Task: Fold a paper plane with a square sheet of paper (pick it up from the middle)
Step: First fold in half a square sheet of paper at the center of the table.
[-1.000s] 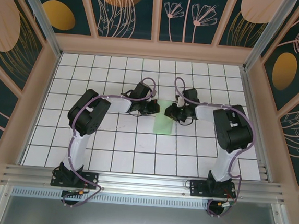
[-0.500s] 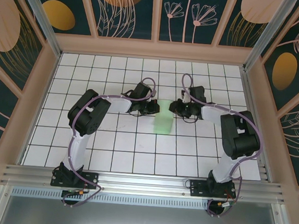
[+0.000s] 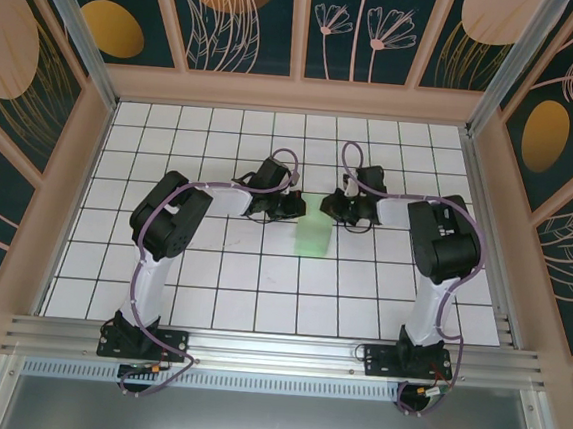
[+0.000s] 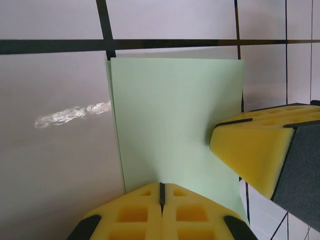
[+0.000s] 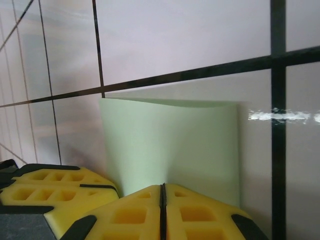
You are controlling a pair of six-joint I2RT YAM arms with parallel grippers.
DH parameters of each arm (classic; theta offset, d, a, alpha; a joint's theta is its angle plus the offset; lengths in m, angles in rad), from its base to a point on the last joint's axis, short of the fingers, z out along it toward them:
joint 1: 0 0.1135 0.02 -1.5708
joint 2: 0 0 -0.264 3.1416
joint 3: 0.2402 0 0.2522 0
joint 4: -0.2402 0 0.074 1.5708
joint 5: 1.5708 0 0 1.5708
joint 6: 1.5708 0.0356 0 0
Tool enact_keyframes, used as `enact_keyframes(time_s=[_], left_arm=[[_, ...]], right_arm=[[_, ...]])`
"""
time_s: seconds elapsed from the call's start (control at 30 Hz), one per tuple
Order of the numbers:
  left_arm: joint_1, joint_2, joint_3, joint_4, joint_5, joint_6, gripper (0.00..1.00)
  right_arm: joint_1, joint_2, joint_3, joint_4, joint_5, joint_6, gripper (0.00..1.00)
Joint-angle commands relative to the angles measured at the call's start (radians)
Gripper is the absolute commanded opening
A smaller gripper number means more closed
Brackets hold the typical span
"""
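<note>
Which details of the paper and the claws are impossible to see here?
Left wrist view: the left claw covers the nearest edge of the folded paper, so a pinch is unconfirmed.
Right wrist view: the right claw hides that edge likewise.
Top view: creases are too small to read.

Entry: mint-green paper on white grid table; my left gripper and right gripper flank its far end.
</note>
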Motion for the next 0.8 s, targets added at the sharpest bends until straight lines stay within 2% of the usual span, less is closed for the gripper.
enact_keyframes(time_s=[0.0,0.17,0.3,0.6,0.77], left_arm=[[0.020,0.081,-0.065,-0.189,-0.156,0.018,0.00],[0.020,0.080,-0.064,-0.190,-0.151,0.021,0.00],[0.021,0.079,-0.061,-0.190,-0.148,0.021,0.00],[0.020,0.077,-0.061,-0.190,-0.147,0.019,0.01],[0.021,0.079,-0.063,-0.190,-0.147,0.018,0.01]], right_arm=[[-0.078,-0.025,-0.056,0.041,0.074,0.011,0.10],[-0.092,-0.067,-0.017,0.045,0.096,0.014,0.10],[-0.052,-0.098,0.017,0.049,0.086,0.016,0.10],[-0.010,-0.009,0.042,0.089,0.029,0.059,0.10],[-0.016,0.035,0.104,-0.006,0.123,0.024,0.10]])
